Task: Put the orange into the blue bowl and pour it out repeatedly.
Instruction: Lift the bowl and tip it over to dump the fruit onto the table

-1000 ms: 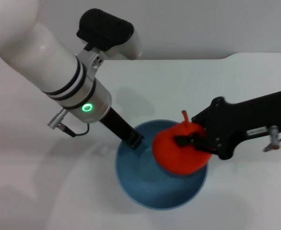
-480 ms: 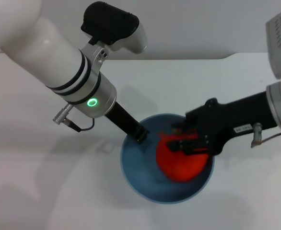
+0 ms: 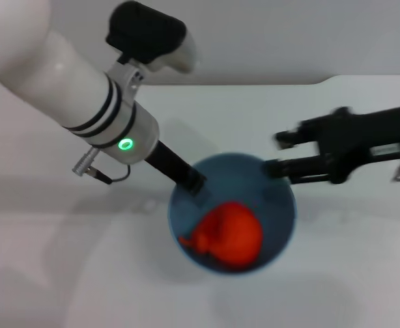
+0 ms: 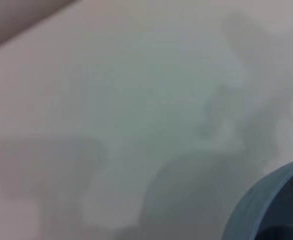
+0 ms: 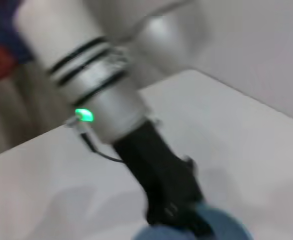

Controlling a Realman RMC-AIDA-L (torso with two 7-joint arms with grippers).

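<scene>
— Gaping wide, the right gripper (image 3: 274, 152) holds nothing, just above the bowl's (image 3: 282, 229) far rim; the orange (image 3: 229, 234) lies inside.
— And the left gripper (image 3: 194, 186)?
— Clamped on the far-left rim, it seems; its tips are partly hidden.
— Surface?
— A plain white table (image 3: 350, 273). Both arms slant inward.

Right end effector (image 3: 274, 152) spread wide (empty); left end effector (image 3: 193, 184) clamped shut.
</scene>
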